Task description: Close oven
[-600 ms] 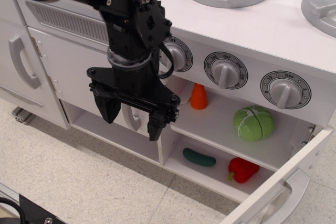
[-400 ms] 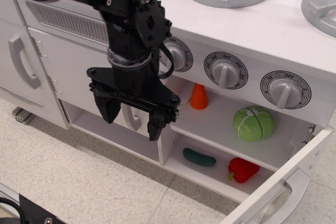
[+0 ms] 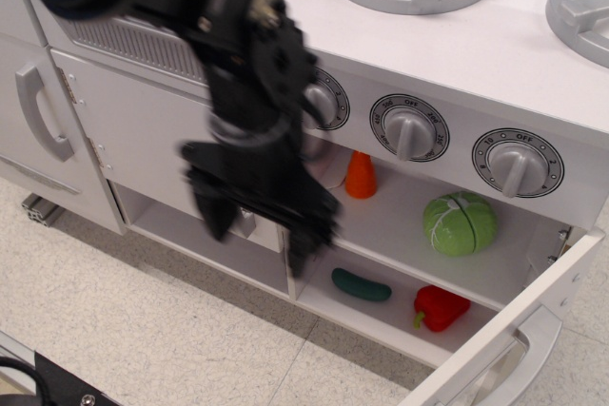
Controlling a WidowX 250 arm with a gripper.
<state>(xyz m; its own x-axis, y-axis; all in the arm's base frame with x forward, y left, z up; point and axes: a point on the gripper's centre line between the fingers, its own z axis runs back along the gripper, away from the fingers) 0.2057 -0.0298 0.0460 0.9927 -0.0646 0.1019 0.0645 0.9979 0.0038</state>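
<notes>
Observation.image: tool [image 3: 259, 227] spread beside oven [image 3: 447, 235], door [image 3: 514, 339] open.

The white toy-kitchen oven [image 3: 419, 235] stands open below the white cooktop surface, under a row of three grey dial knobs [image 3: 409, 127]. Its large white door with a grey bar handle [image 3: 519, 354] is swung out toward the lower right corner of the view, hinged at the oven's right side. The shelved interior is exposed: an upper white shelf and a lower floor, both visible from the front. The door's window cannot be made out clearly.
</notes>
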